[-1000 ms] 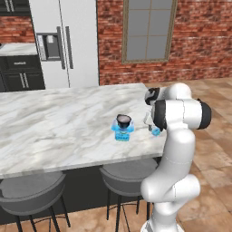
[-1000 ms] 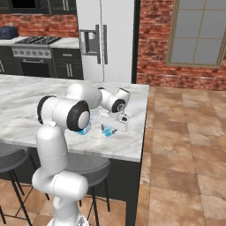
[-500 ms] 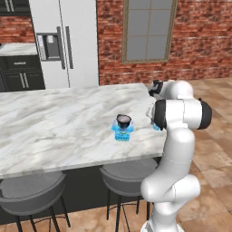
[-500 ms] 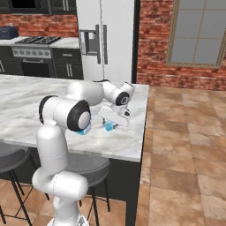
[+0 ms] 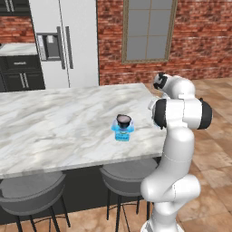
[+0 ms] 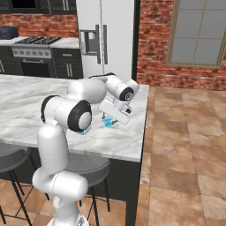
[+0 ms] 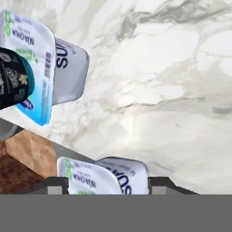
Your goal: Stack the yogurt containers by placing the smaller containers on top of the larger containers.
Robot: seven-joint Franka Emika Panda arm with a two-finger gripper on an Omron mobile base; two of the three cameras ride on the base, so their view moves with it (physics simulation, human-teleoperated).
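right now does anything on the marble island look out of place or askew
Nothing is spilled or damaged. The small dark round cup already sits on the larger light-blue squarish tub. The tiny light-blue squarish tub is held up off the white marble island counter, near its edge, between the gripper fingertips and not yet stacked.

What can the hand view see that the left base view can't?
Hand view: the tiny blue tub close up, between the two fingers, which hold it up. You can also see the writing on the big blue tub.
Left base view: the fridge, the window, the stools and the robot's white arm.
Both: the marble counter and the dark cup sitting on the big blue tub.
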